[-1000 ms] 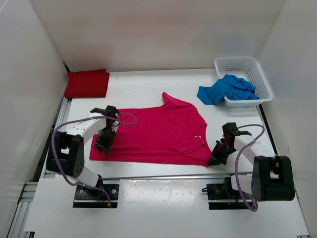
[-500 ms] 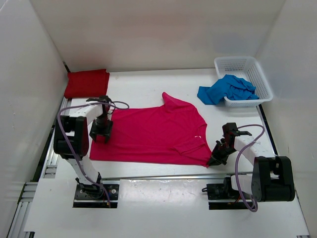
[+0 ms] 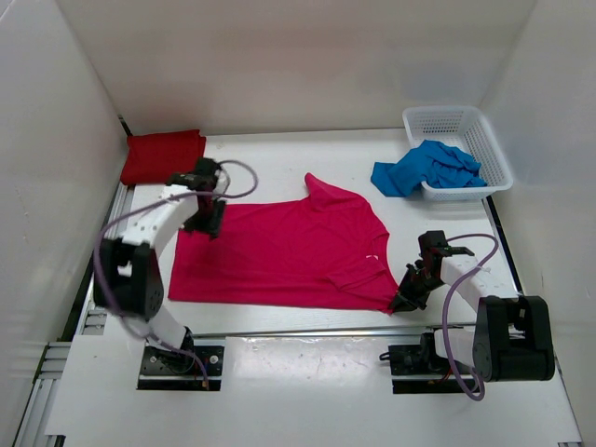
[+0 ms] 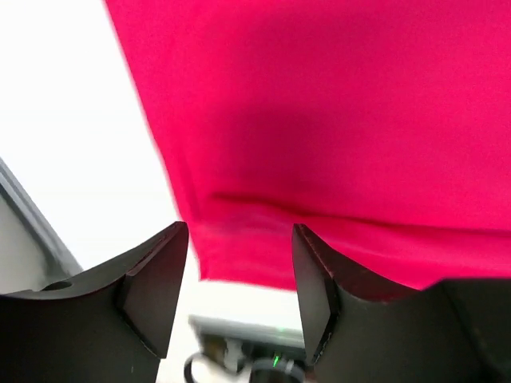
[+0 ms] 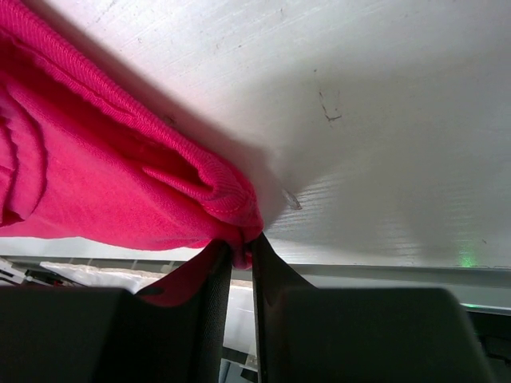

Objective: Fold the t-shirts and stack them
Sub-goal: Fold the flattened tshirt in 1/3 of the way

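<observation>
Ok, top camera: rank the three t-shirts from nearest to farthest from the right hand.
1. Pink t-shirt: its near-right corner is pinched in the right hand.
2. Blue t-shirt: far right, spilling from the basket.
3. Dark red t-shirt: far-left corner.

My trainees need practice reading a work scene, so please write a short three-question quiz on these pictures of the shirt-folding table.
1. True or false: the blue shirt lies wholly inside the basket.
2. Which one pinches the pink shirt? A) left pincer B) right pincer C) both
3. Where on the table does the folded red shirt lie?
Key: 1 false, it spills over the rim onto the table; 2 B, at the shirt's near right corner, while the left one hangs open above the cloth; 3 far left corner.
</observation>
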Tool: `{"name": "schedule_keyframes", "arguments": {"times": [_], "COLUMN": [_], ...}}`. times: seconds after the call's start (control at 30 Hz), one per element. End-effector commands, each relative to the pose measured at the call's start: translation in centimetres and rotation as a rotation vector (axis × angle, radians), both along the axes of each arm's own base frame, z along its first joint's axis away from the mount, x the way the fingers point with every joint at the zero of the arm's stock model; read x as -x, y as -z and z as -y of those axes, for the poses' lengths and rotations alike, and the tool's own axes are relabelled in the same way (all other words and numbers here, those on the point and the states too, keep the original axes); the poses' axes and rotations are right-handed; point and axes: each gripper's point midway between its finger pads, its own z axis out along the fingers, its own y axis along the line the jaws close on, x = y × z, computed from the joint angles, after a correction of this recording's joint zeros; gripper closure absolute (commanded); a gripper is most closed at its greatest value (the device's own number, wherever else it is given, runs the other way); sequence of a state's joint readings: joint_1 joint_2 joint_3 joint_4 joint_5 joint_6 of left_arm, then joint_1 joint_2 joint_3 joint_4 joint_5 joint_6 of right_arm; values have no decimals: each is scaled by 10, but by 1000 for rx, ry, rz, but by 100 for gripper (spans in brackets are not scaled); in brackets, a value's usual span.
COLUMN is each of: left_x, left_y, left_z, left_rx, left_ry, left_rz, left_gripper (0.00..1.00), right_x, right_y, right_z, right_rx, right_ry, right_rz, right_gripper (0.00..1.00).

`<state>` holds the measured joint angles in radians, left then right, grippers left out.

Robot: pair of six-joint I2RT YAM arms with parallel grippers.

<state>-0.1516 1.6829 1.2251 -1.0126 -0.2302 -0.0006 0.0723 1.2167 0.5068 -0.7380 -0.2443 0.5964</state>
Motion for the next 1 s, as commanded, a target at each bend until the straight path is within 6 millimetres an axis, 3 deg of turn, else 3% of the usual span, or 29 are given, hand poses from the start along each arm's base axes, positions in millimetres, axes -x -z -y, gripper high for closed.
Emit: {"name": "schedule_keyframes", "arguments": {"times": [0.0, 0.07, 0.1, 0.17, 0.2, 0.33, 0.43, 0.53, 0.73, 0.97], "left_x": [-35, -18, 2, 28, 50, 91, 99, 103, 103, 101], "left_y": [-99, -103, -103, -97, -83, -55, -36, -34, -20, 6], "left_z": [84, 131, 169, 211, 243, 316, 349, 383, 404, 409], "left_rx": [118, 188, 222, 286, 306, 410, 447, 512, 520, 497], "left_ry": [227, 364, 489, 622, 729, 918, 968, 1011, 1033, 1029], "left_rz": [416, 413, 399, 349, 298, 187, 127, 118, 112, 78], "left_gripper": [35, 35, 35, 35, 33, 33, 33, 32, 32, 32], "right_x": [2, 2, 2, 2, 0, -2, -3, -3, -6, -5], "right_y": [3, 3, 3, 3, 4, 6, 7, 7, 7, 6], "right_z": [7, 7, 7, 7, 9, 10, 10, 10, 9, 8], "right_rx": [40, 40, 40, 40, 50, 59, 59, 59, 58, 49], "right_ry": [0, 0, 0, 0, 1, 19, 19, 19, 19, 19], "right_rz": [3, 3, 3, 3, 13, 8, 7, 7, 16, 15], "right_gripper": [80, 80, 80, 80, 80, 80, 82, 82, 82, 82]}}
